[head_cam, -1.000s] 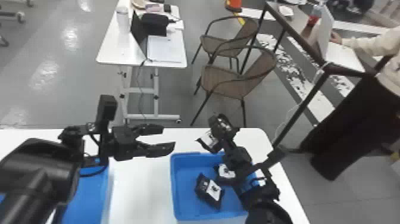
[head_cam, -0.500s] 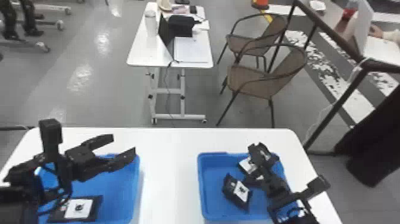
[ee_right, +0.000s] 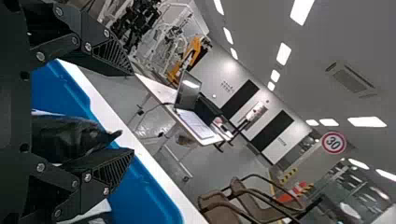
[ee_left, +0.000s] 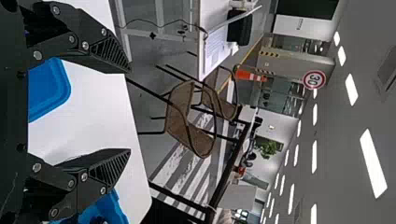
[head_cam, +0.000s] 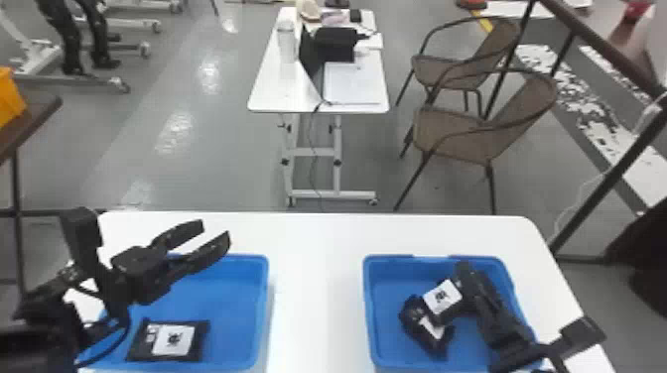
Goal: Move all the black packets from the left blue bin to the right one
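Over the back part of the left blue bin [head_cam: 265, 307], my left gripper [head_cam: 217, 229] is open and holds nothing; the left wrist view shows the same gripper [ee_left: 130, 111] with fingers wide apart. A black packet with a white label [head_cam: 171, 341] lies flat near that bin's front. My right gripper [head_cam: 462, 279] is inside the area of the right blue bin [head_cam: 368, 307], beside a labelled packet [head_cam: 441, 297]. Another packet [head_cam: 429, 330] lies partly under that one. In the right wrist view this gripper [ee_right: 133, 112] is open, with a black packet [ee_right: 70, 137] between its spread fingers.
Both bins stand on a white table [head_cam: 317, 297], with a bare strip between them. Beyond its far edge are a small white desk [head_cam: 278, 94] with a laptop and two brown chairs [head_cam: 461, 129]. A dark-topped table [head_cam: 30, 114] stands at the far left.
The head view has shifted, bringing more of the left bin into sight. My left gripper has moved left, from between the bins to above the left one. My right gripper has come down into the right bin's area.
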